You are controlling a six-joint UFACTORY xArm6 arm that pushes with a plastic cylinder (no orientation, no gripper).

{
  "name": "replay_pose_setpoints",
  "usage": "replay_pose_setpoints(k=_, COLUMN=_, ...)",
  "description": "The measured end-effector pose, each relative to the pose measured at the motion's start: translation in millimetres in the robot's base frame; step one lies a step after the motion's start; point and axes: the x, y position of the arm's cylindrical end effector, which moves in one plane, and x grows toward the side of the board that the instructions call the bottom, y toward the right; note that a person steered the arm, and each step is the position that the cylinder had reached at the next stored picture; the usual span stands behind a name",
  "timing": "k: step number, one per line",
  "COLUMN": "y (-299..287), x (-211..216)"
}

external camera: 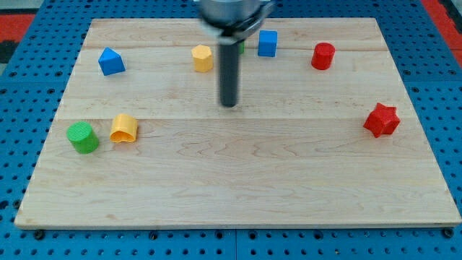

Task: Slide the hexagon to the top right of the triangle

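The yellow hexagon (203, 58) lies near the view's top, left of centre. The blue triangle (110, 61) lies further to the view's left at about the same height, well apart from the hexagon. My dark rod comes down from the view's top, and my tip (229, 105) rests on the wooden board (238, 188), below and to the right of the hexagon, not touching it.
A blue cube (268, 43) and a red cylinder (323, 55) lie at the top right. A green block (241, 48) is mostly hidden behind the rod. A red star (381, 120) lies at the right; a green cylinder (83, 137) and a yellow block (124, 128) lie at the left.
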Motion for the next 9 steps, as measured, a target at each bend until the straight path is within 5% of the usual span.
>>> replay_pose_setpoints(k=1, y=-13.3, x=-18.8)
replay_pose_setpoints(k=2, y=60.1, x=48.5)
replay_pose_setpoints(k=3, y=-0.3, x=28.7)
replay_pose_setpoints(k=4, y=41.8, x=62.7)
replay_pose_setpoints(k=5, y=108.1, x=45.4)
replay_pose_setpoints(k=6, y=191.9, x=-36.2)
replay_pose_setpoints(k=7, y=106.3, x=-28.2)
replay_pose_setpoints(k=8, y=113.7, x=53.0)
replay_pose_setpoints(k=9, y=11.5, x=13.3)
